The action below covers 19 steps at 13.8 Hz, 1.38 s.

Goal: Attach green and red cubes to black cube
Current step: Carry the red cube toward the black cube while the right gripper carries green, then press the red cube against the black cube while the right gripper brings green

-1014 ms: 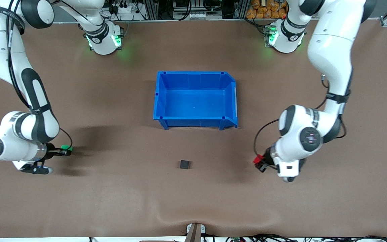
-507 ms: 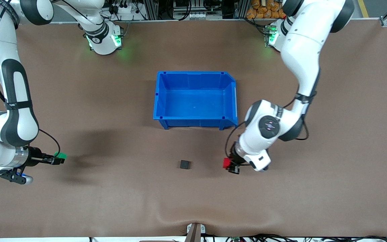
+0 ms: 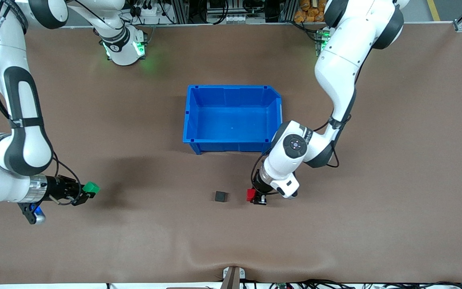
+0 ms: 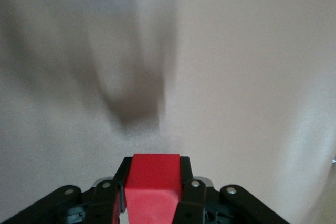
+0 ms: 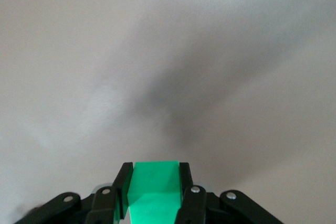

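Observation:
The black cube (image 3: 220, 196) sits on the brown table, nearer to the front camera than the blue bin. My left gripper (image 3: 253, 196) is shut on the red cube (image 3: 250, 195), held low just beside the black cube with a small gap between them. In the left wrist view the red cube (image 4: 153, 184) fills the space between the fingers. My right gripper (image 3: 88, 189) is shut on the green cube (image 3: 91, 187), raised over the table toward the right arm's end, well apart from the black cube. The green cube (image 5: 154, 187) shows between the fingers in the right wrist view.
The blue bin (image 3: 191, 120) stands open in the middle of the table, with nothing showing inside. A ridge in the table cover (image 3: 231, 257) lies near the front edge. The left arm's wrist (image 3: 295, 145) hangs beside the bin's corner.
My left gripper has carried the red cube across the table to just beside the black cube. My right gripper has shifted a little toward the black cube with the green cube.

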{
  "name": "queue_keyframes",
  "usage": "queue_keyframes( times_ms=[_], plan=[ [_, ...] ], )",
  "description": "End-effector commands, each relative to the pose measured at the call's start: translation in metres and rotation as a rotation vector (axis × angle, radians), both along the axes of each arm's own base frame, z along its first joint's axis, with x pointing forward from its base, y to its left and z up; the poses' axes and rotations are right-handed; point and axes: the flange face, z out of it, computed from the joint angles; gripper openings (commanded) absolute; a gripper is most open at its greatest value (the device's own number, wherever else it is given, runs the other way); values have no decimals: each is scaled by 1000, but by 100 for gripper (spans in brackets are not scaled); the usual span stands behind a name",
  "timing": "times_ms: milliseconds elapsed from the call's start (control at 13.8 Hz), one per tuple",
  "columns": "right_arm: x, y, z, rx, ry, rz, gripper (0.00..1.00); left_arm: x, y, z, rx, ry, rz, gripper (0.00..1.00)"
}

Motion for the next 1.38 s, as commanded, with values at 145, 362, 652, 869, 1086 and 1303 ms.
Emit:
queue_keyframes(
  times_ms=[145,362,652,869,1086,1303],
  plan=[
    [12,40,12,4,95,-264,0,-3,-30,-21,-37,-55,-11,0],
    [17,92,10,-15,130,-464,0,-7,-36,-26,-46,-78,-20,0],
    [17,138,-11,-22,168,-562,0,-10,-43,-39,-55,-98,-28,0],
    [10,170,-35,-38,216,-566,0,-10,-49,-40,-65,-117,-32,0],
    [7,207,-55,-9,246,-637,0,-13,-57,-46,-59,-132,-45,0],
    [4,246,-68,-6,228,-694,0,-12,-58,-48,-70,-153,-44,0]
  ],
)
